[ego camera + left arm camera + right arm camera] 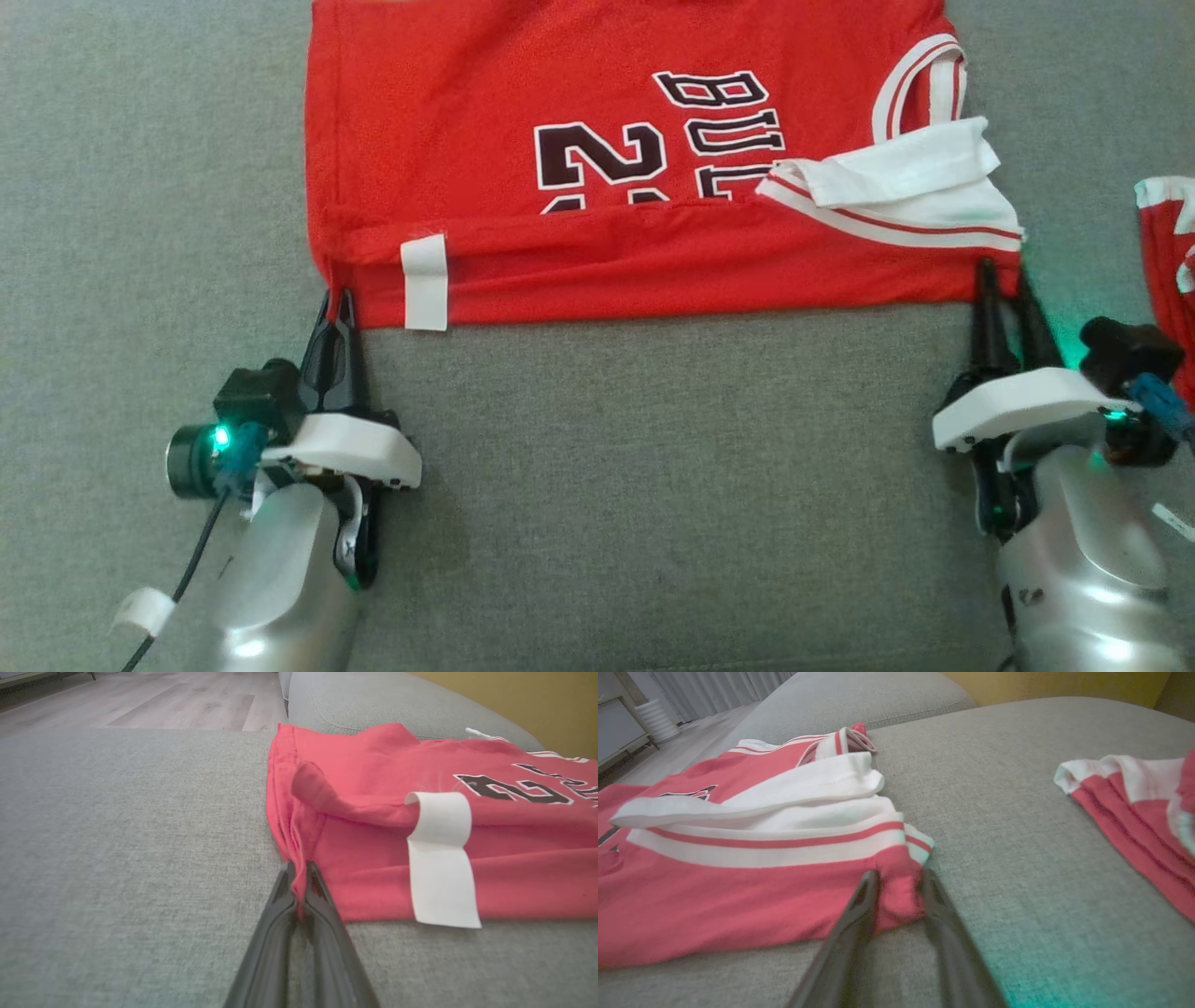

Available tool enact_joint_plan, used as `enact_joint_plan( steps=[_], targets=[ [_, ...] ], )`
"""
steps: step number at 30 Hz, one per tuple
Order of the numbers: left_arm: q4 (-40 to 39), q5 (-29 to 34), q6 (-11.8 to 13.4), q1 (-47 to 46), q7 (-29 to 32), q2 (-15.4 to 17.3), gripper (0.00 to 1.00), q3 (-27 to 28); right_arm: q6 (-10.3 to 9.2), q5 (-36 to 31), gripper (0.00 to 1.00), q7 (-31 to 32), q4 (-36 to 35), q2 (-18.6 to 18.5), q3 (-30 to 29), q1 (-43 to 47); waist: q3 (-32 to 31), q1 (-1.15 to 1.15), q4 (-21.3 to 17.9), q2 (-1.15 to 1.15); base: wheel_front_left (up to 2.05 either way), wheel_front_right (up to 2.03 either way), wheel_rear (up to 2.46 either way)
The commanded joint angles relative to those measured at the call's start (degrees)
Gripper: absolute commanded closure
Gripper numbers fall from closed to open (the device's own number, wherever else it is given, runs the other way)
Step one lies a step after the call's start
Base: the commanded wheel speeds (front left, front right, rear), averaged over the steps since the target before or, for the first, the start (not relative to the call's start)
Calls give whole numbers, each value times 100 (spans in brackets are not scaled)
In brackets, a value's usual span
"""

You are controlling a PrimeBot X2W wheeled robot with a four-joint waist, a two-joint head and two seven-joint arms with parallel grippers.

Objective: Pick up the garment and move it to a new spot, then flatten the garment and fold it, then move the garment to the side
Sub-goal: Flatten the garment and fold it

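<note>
While the red garment (607, 140) lies spread across the far half of the grey, coarse-woven sofa cushion (653, 467), its near edge is doubled over into a long soft fold running from side to side. The cloth is a fine mesh knit with black, white-edged lettering and numerals, and a striped white-and-red ribbed trim (896, 201) lies crumpled over its right end. A flat white strip (425, 280) wraps over the fold near the left end. A second red-and-white cloth (1167, 243) lies apart at the right edge. The left arm reaches forward low over the cushion, and the left claw (336, 301) is pressed together, pinching the garment's near-left corner, a thin ridge of red hem caught between its dark tapered fingers. The right arm mirrors it, and the right claw (1003, 273) sits at the near-right corner with its fingers a little apart, a bunch of red cloth between them; I cannot tell whether it is clamped firmly.
</note>
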Motion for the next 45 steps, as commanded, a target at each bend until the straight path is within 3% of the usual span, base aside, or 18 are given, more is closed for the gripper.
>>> enact_joint_plan(
  steps=[1,10,17,22,30,31,32,33,40,45],
  targets=[
    [73,-73,-13,53,70,-26,100,40,-4,107,100,32,73,74,280,-11,-9,0,5,0,0,0,0],
    [-292,-148,-113,-83,70,-26,100,277,-4,904,100,32,-489,74,288,-304,-502,0,59,0,0,0,0],
    [-324,-68,-254,-252,70,-25,100,798,-4,1307,100,32,-270,57,203,-567,-1243,0,56,0,0,0,0],
    [37,-118,-296,215,70,-25,100,895,-4,1543,100,67,160,-58,541,-227,-1651,0,6,0,0,0,0],
    [141,-550,-172,1306,70,-25,100,670,-4,1802,100,56,483,-226,939,654,-1715,0,-27,0,0,0,0],
    [104,-560,-131,1398,70,-25,100,624,-4,1811,77,52,492,-235,958,720,-1686,0,-26,0,0,0,0],
    [51,-561,-84,1459,70,-25,60,590,-4,1812,31,49,499,-244,971,761,-1659,0,-23,0,0,0,0],
    [7,-575,-54,1498,70,-25,0,556,-4,1776,0,47,505,-265,1028,781,-1629,0,-18,0,0,0,0],
    [-416,-164,21,1152,70,-23,0,553,-4,1358,0,35,126,-467,868,496,-1344,0,46,0,0,0,0],
    [-110,186,-222,21,71,330,0,490,-4,922,0,34,-203,-531,797,-14,-884,0,91,0,0,0,0]
  ],
)
